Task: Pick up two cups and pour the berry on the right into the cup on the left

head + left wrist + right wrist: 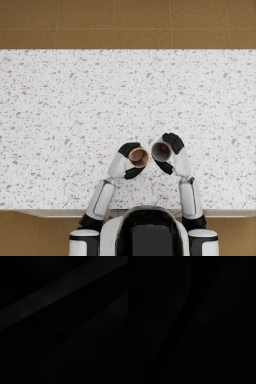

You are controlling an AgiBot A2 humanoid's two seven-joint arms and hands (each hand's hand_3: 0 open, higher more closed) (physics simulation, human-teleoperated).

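Berry [163, 148] in cup [160, 151], right robot hand [171, 152].

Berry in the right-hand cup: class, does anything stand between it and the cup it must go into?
Nothing visible does. In the head view the berry lies in the grey cup held by the right hand; the brown cup, held by the left hand, sits right beside it.

We see a table [75, 110] that looks like speckled stone, smooth and matt. The floor [125, 22] looks like brown tiles.
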